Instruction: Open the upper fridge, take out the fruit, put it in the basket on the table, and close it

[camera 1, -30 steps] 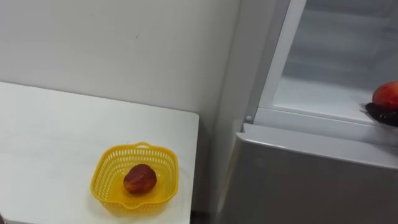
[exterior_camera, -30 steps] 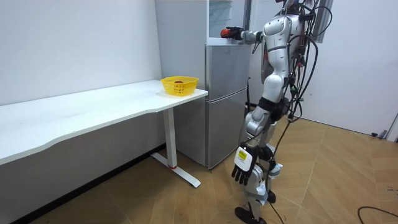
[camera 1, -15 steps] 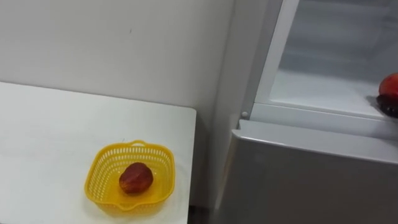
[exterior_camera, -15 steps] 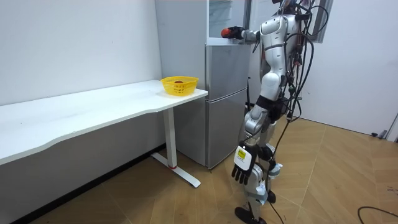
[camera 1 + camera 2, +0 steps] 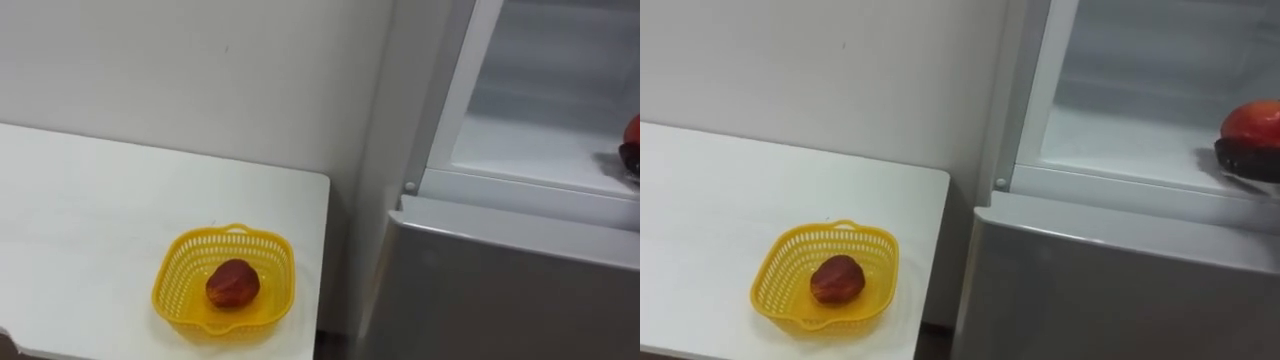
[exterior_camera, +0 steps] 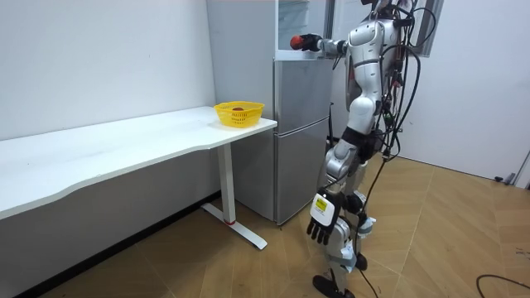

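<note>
A red fruit (image 5: 1252, 122) rests at the right edge of the open upper fridge compartment (image 5: 1130, 140), just above its white shelf. My right hand (image 5: 1244, 160) is under and around it, dark fingers curled against its underside. In the room view the same right hand (image 6: 311, 41) reaches out at head height with the red fruit (image 6: 296, 41) at its tip, over the fridge (image 6: 302, 132). My left hand (image 6: 321, 223) hangs by my thigh with relaxed fingers.
A yellow basket (image 5: 830, 229) holding a red-brown fruit (image 5: 837, 279) stands near the right end of the white table (image 5: 710, 200). The grey lower fridge door (image 5: 1120, 290) is closed. I stand right beside the fridge, and the table runs along the wall.
The eye view has shifted a little, so the camera moved. My right hand's fingers have curled in on the red fruit, and the hand has edged toward the room view's left.
</note>
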Robot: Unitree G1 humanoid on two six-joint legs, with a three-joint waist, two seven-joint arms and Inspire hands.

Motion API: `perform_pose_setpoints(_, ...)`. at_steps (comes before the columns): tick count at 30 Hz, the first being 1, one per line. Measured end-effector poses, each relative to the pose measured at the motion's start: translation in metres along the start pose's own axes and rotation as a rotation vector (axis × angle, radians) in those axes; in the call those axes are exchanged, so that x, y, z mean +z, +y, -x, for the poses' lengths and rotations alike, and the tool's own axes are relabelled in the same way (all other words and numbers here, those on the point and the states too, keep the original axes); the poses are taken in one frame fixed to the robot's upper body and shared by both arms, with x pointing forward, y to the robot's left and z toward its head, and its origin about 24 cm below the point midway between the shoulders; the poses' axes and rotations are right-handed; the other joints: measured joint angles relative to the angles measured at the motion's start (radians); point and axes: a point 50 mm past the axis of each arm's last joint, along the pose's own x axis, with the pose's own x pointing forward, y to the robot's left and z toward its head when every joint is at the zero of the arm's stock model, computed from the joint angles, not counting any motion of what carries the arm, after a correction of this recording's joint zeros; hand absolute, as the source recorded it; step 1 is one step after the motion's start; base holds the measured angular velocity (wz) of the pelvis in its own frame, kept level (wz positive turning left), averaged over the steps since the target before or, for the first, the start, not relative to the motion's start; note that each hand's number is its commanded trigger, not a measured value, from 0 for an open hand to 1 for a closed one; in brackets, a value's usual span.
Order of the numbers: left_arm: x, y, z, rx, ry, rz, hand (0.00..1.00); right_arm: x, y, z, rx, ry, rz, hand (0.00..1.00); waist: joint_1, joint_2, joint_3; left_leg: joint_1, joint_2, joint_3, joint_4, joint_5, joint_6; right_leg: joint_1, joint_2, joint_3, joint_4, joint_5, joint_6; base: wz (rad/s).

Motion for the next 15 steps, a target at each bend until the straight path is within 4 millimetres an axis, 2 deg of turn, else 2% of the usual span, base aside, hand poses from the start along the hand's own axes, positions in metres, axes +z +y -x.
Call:
perform_pose_setpoints(3,0.001,0.001,0.0,0.004,-0.005,-0.002,0.0,0.001,0.001,0.0,0.001,-0.005,0.005,1.0,0.008,-0.007,0.0022,-0.001,0.0,-0.001,0.0,0.0,0.0,0.0,0.0,-0.001,0.0,0.0,0.0,0.0)
perform_pose_setpoints(7,0.001,0.002,0.0,0.015,-0.01,-0.007,0.0,0.006,0.011,0.0,0.04,-0.028,0.038,1.0,0.007,-0.018,0.0092,-0.005,0.0,-0.001,0.001,0.0,0.0,-0.001,-0.001,-0.004,0.0,0.0,-0.001,0.0)
perform_pose_setpoints(11,0.003,0.002,0.0,0.033,-0.015,-0.005,0.0,0.016,0.032,0.001,0.098,-0.07,0.017,1.0,-0.013,-0.019,0.0083,-0.012,0.0,0.001,-0.001,0.0,-0.001,-0.002,0.0,-0.005,-0.01,-0.001,-0.001,0.0)
perform_pose_setpoints(13,0.005,0.003,0.0,0.045,-0.024,-0.003,0.0,0.021,0.043,0.005,0.136,-0.112,0.019,1.0,-0.021,-0.017,0.0065,-0.017,0.0,0.002,-0.002,0.0,-0.001,-0.003,0.001,-0.006,-0.016,0.0,-0.003,0.0)
perform_pose_setpoints(15,0.005,0.002,-0.001,0.042,-0.027,-0.004,0.0,0.023,0.053,0.015,0.177,-0.168,0.033,1.0,-0.02,-0.008,-0.0094,-0.014,0.0,0.009,-0.002,0.0,-0.001,-0.009,0.001,0.0,-0.014,0.001,-0.003,-0.05)
